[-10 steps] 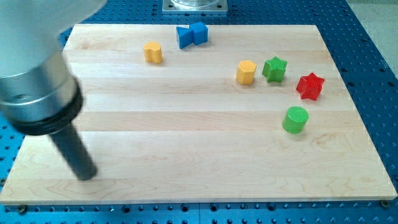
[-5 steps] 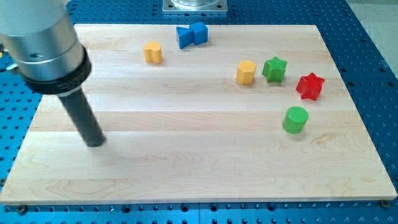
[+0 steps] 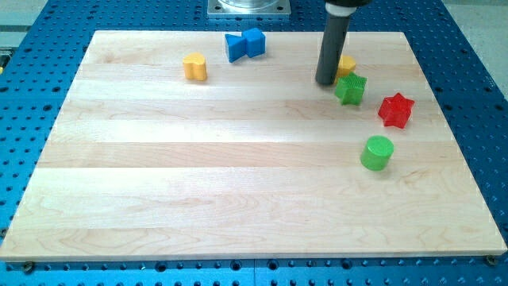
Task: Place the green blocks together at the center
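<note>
Wooden board (image 3: 238, 199), pale planks, on a blue perforated table (image 3: 24, 95).

Rod: dark, near upright, entering from the view's top. My tip (image 3: 325, 82) rests in the board's upper right part, just to the view's left of the green star block and touching or nearly touching it. No jaws on this tool; it holds nothing.

Green star block (image 3: 350, 88): upper right, points spread evenly, no long axis to speak of.

Green cylinder (image 3: 377, 152): standing upright, round face up, axis vertical, below the star and apart from it.

Yellow block (image 3: 346, 65): partly hidden behind the rod, shape unclear, just above the green star.

Red star block (image 3: 396, 110): right of the green star.

Yellow heart block: upper left, alone.

Two blue blocks (image 3: 244, 44): touching, top edge.
</note>
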Robot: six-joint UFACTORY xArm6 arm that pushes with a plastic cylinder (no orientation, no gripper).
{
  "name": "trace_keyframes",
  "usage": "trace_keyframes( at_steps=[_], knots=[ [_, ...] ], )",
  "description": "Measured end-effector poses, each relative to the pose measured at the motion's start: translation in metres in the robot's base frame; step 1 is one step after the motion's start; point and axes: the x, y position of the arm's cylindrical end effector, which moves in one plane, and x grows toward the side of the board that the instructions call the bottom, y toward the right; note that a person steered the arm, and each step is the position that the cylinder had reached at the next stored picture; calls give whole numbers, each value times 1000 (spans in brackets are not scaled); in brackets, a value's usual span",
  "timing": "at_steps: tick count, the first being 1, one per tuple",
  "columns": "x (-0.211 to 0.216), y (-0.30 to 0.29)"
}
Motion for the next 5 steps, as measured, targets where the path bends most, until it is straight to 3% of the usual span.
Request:
trace_keyframes(
  at_steps=[1,2,3,4,5],
  knots=[
    [0,65],
    [35,71],
    [77,5],
    [90,-96],
    [51,-80]
  ],
)
